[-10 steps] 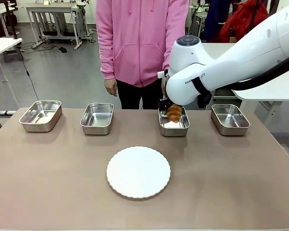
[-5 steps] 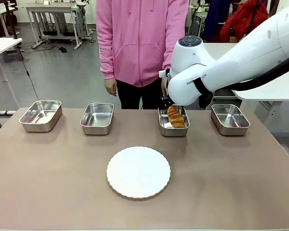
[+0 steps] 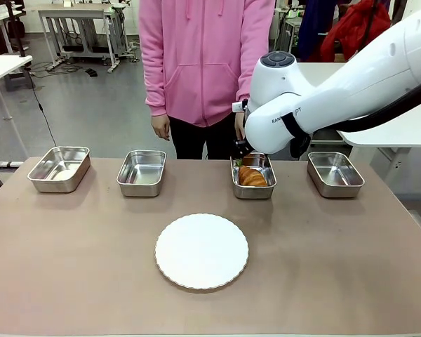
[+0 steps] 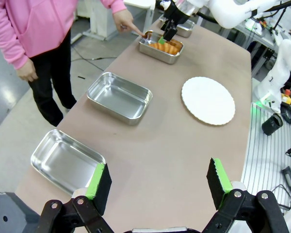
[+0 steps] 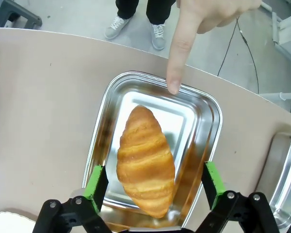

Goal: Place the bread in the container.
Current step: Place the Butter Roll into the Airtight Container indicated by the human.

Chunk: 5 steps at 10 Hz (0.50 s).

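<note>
Because the right arm reaches across the far side of the table, the front view shows its black two-finger gripper (image 3: pixel 248 156) poised directly over the third shiny stainless-steel rectangular pan (image 3: pixel 253 186) from the left. The golden-brown ridged croissant (image 3: pixel 252 175) lies inside that pan, so the placement appears complete. A round white scalloped plate (image 3: pixel 201 250) sits empty near the table's middle, well apart from the row of pans. A person in a pink hooded top (image 3: pixel 200 60) stands at the far edge, behind the pans.

Seen from the left wrist, the left gripper (image 4: pixel 157 182) hangs above the near end of the brown table (image 4: pixel 165 145) with its green pads (image 4: pixel 98 180) spread wide and nothing between them; it appears parked clear of the work. Farther off, the croissant (image 4: pixel 165 46) rests in its pan (image 4: pixel 160 53), and the person's hand (image 4: pixel 128 22) points at that pan's rim, apparently to mark the target.

From the right wrist, the right gripper (image 5: pixel 155 187) is fully spread, one green pad (image 5: pixel 96 182) on each side of the croissant (image 5: pixel 145 160) and neither touching it. The croissant lies lengthwise on the pan (image 5: pixel 211 116) floor. The person's forefinger (image 5: pixel 177 60) touches the far rim.
</note>
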Each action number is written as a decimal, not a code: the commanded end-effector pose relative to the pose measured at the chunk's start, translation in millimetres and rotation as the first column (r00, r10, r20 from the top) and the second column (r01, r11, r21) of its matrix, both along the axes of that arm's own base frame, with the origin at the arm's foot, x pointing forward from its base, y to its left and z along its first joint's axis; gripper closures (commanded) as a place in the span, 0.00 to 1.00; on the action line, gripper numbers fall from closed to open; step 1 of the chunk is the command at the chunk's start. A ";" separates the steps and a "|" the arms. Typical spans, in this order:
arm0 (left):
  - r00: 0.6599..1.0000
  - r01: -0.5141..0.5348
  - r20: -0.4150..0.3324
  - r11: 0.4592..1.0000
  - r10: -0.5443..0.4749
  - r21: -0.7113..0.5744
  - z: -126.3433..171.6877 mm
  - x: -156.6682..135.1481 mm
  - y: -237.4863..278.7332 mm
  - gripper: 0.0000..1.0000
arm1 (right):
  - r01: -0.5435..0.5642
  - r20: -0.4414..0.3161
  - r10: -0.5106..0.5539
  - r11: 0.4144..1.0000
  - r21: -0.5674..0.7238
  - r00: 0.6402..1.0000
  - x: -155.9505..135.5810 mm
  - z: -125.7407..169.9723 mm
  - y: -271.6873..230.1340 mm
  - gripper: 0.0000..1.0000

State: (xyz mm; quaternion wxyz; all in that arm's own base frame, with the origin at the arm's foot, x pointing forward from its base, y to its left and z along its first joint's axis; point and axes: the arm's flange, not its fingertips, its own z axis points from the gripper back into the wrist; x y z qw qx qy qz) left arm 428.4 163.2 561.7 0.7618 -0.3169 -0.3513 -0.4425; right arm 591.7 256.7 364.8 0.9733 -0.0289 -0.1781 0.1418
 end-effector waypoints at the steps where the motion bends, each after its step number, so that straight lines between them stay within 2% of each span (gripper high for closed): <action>1: 1.000 0.008 0.013 1.000 -0.008 -0.001 2.0 -1.2 -0.5 0.00 | -0.012 0.002 0.012 1.000 -0.004 1.000 -0.1 0.4 0.1 0.00; 5: 1.000 0.008 0.013 1.000 -0.008 -0.001 2.0 -1.2 -0.5 0.00 | -0.012 0.002 0.012 1.000 -0.004 1.000 -0.1 0.4 0.1 0.00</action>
